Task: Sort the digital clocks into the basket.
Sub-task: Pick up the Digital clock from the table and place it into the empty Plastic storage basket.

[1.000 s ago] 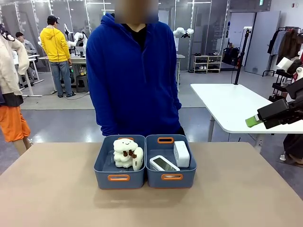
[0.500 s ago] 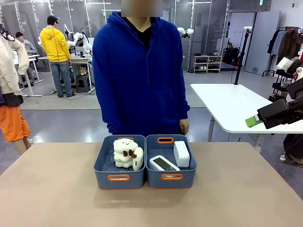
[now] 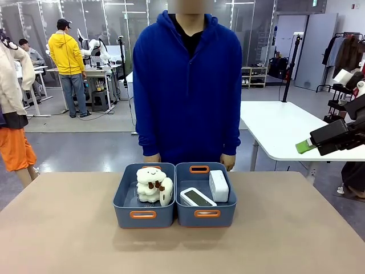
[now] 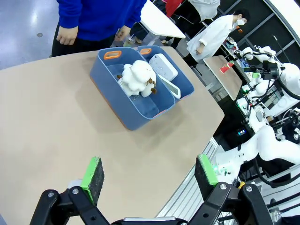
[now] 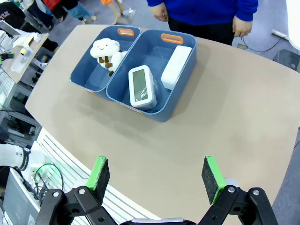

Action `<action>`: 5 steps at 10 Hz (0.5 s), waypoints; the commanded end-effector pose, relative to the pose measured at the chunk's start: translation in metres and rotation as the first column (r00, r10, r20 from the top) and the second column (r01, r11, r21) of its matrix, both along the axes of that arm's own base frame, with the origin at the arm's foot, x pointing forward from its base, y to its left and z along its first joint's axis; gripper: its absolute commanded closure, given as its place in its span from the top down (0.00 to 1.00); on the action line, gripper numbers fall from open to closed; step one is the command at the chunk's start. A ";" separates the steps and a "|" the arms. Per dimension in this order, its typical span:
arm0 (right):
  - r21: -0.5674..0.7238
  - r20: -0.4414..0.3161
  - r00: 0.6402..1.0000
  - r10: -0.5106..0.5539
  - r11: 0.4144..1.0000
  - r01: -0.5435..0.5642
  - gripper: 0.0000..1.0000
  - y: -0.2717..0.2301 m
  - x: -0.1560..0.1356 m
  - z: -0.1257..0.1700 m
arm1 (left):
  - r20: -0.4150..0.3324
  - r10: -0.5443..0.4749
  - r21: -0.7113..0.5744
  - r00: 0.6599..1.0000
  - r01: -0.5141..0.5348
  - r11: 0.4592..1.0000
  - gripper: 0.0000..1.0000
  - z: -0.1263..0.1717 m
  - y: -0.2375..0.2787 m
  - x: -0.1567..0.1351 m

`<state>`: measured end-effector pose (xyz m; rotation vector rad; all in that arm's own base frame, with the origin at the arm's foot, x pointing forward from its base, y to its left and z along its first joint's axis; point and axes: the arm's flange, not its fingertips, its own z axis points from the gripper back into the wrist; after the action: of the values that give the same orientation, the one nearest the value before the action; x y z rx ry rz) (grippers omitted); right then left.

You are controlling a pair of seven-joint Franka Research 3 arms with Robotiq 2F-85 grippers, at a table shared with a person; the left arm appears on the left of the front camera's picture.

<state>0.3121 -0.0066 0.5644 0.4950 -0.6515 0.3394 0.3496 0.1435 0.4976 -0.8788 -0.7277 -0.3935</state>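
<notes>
Clocks: both digital clocks sit in the basket (image 3: 223,213), the right-hand one of two slate-blue bins side by side mid-table. Front clock (image 3: 197,197) lies tilted, grey screen up, toward the near wall. Rear clock (image 3: 219,185) stands on edge along the right side, plain white face showing, just behind and beside the first. In the right wrist view the same pair: screen-up clock (image 5: 141,86) next to the on-edge clock (image 5: 176,67), touching or nearly touching, can't tell which.

Second bin (image 3: 124,200) touches the basket along its long wall. It holds the cream plush toys (image 3: 151,184); looks like one upright cloud-shaped toy with brown marks and a flatter piece leaning at its right.

Left gripper (image 4: 149,173): fingers spread wide, green pads (image 4: 92,172) far apart, nothing between them, up above the tan table (image 4: 56,117) edge, well apart from the bins.

Right gripper (image 5: 156,172): fingers wide as well, nothing held, high over the near table edge, bins well ahead of it. In the front view, a black body with a green pad (image 3: 305,146) pokes in at the right edge, off to the side of the table.

Person in a blue hoodie (image 3: 188,85) stands at the far side, directly behind the bins, hands hanging at their sides, one hand (image 3: 227,161) just past the far table edge.
</notes>
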 end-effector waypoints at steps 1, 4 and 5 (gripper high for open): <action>-0.004 -0.009 1.000 -0.022 1.000 0.021 1.00 0.003 0.000 -0.001 | -0.011 0.002 -0.022 1.000 -0.002 1.000 0.99 0.004 0.000 0.003; -0.004 -0.009 1.000 -0.022 1.000 0.021 1.00 0.003 0.000 -0.001 | -0.011 0.002 -0.022 1.000 -0.002 1.000 0.99 0.004 0.000 0.003; -0.004 -0.009 1.000 -0.022 1.000 0.021 1.00 0.003 0.000 -0.001 | -0.011 0.002 -0.022 1.000 -0.002 1.000 0.99 0.004 0.000 0.003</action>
<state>0.3121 -0.0066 0.5644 0.4945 -0.6514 0.3397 0.3495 0.1436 0.4976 -0.8788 -0.7277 -0.3935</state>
